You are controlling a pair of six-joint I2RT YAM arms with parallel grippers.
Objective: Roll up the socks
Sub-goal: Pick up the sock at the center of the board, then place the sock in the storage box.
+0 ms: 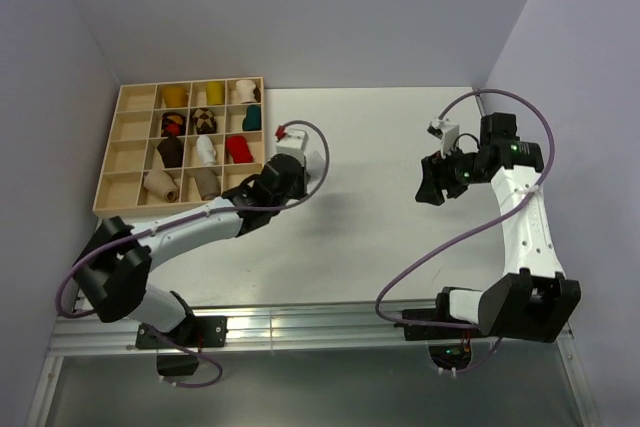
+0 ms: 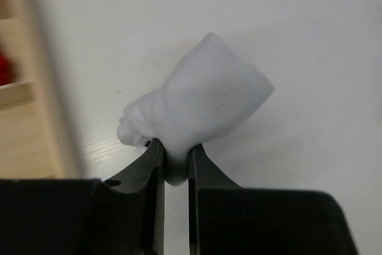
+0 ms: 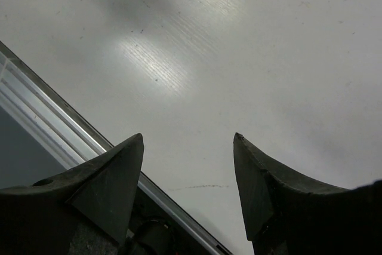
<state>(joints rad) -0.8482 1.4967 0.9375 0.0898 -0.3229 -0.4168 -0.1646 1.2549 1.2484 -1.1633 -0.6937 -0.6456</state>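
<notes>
Metal rail (image 1: 300,325) along the near edge, both arm bases bolted to it, nothing of the task down there. A bit farther in, on the right, R gripper (image 3: 188,138) hangs over bare white table (image 1: 380,237), fingers spread wide, nothing btwn them. I read that as parked clear so the other arm has room; this step prob doesn't need it.

Farther in and left of centre, L gripper (image 2: 175,147) has its fingers pressed nearly together, pinching the rolled sock (image 2: 209,106) by one bunched end. It's pale, whitish knit, already a tight bundle. Whether the free end is on the table or above it, can't tell. Pinching the end rather than the middle prob keeps the roll from springing loose while carried.

Just left of it sits the wooden tray (image 1: 108,187), its right wall close beside the grip in the wrist view. Farther left, the tray cells hold other rolled socks (image 1: 205,150): yellow, red, brown, teal, cream. Left column looks bare. The near-right cell is partly hidden behind the L gripper, so can't say if it's free.

In the way: the tray wall itself, which needs a lift over the rim, and the purple cable (image 1: 318,132) looping by the wrist.
</notes>
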